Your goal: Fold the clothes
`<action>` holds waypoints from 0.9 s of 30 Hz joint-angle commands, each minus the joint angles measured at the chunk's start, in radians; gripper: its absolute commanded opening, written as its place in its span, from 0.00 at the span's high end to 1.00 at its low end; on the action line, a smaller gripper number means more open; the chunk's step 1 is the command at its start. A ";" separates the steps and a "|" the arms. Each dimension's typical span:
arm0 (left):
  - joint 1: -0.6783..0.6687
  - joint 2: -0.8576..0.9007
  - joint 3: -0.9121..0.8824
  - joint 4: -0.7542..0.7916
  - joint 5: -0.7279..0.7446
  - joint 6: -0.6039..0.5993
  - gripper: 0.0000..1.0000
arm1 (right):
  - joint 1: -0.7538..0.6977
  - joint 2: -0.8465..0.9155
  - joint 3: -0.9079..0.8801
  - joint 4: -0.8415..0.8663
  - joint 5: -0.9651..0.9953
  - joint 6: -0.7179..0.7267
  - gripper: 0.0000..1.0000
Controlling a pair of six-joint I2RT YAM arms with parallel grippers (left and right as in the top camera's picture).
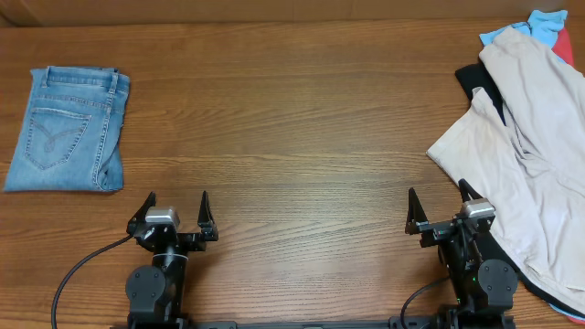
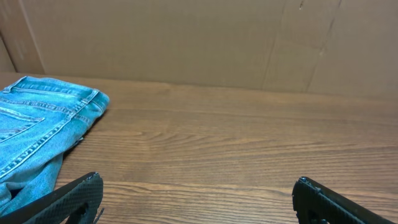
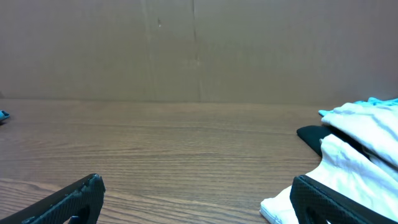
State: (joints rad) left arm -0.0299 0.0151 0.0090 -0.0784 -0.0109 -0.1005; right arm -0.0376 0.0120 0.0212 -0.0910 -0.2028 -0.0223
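**Operator:** Fingers (image 1: 144,210) of the left gripper (image 1: 177,199): state?

**Technician:** Spread wide, holding nothing, at the near edge of the table (image 1: 302,119). The right gripper (image 1: 437,194) is the same: jaws wide apart, empty.

**Operator:** Location of the shorts (image 1: 539,155)?

**Technician:** Unfolded and crumpled at the right edge, lying over a black garment (image 1: 473,78), just beside the right gripper. Folded jeans (image 1: 69,128) lie near the left edge.

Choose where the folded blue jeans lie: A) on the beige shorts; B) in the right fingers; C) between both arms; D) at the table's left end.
D: the jeans lie at the left end of the table, far from the beige shorts on the right.
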 commanded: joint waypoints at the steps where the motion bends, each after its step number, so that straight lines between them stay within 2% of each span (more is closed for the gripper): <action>1: 0.010 -0.010 -0.004 0.003 0.002 0.018 0.00 | 0.005 -0.009 -0.002 0.004 0.000 -0.001 0.00; 15: 0.010 -0.010 -0.004 0.002 0.005 0.018 0.00 | 0.005 -0.009 -0.002 0.004 -0.002 0.000 0.00; 19: 0.010 -0.010 -0.004 0.004 0.000 -0.024 0.00 | 0.005 -0.009 -0.002 0.004 0.000 0.001 0.00; 22: 0.010 -0.010 -0.001 0.000 0.004 -0.103 0.00 | 0.005 -0.009 0.005 0.003 0.045 0.077 0.00; 24: 0.010 -0.010 0.014 -0.009 0.004 -0.121 0.00 | 0.005 -0.009 0.012 0.002 0.073 0.141 0.00; 27: 0.010 -0.010 0.070 -0.066 -0.005 -0.132 0.00 | 0.005 -0.009 0.031 -0.012 0.075 0.162 0.00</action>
State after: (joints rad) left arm -0.0299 0.0151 0.0170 -0.0998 -0.0113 -0.1841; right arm -0.0376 0.0120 0.0212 -0.0975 -0.1616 0.0723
